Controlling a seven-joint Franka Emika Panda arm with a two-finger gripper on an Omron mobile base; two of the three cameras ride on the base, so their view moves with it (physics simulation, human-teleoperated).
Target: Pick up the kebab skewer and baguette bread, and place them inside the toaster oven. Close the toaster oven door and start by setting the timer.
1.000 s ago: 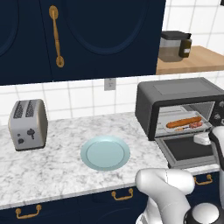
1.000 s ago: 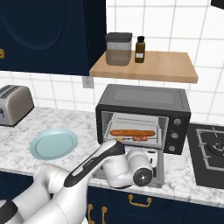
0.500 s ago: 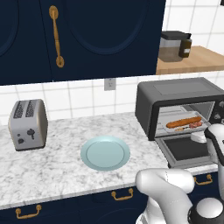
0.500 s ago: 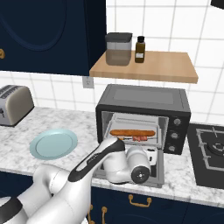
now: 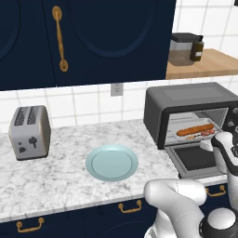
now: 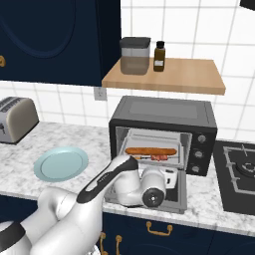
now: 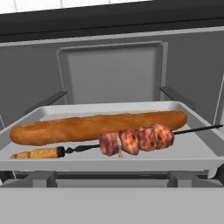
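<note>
Hand view puts me right at the mouth of the toaster oven (image 7: 109, 26), looking straight in. The baguette bread (image 7: 98, 127) lies lengthwise across the pale tray (image 7: 192, 151), and the kebab skewer (image 7: 131, 140) lies just in front of it, on the near side, parallel to the loaf, its meat chunks touching or almost touching the bread. The skewer's wooden handle points left, its thin dark tip right.

In the right base view I see the toaster oven (image 6: 164, 112) on the marble counter (image 6: 30, 159), under a wooden shelf (image 6: 169, 74) holding a canister (image 6: 134, 56) and a small bottle (image 6: 159, 56). The toaster oven door (image 6: 180, 191) is dropped open and lies flat toward me. My arm reaches low over that door, and the hand view shows the gripper's two fingers at its bottom edge; by my readout they stand spread wide, and I see nothing held.

In the left base view a light blue plate (image 5: 111, 162) sits on the counter left of the oven, and a silver toaster (image 5: 30, 132) stands far left by the tiled wall. The bread (image 5: 195, 129) and skewer (image 5: 197, 135) show inside the oven.
</note>
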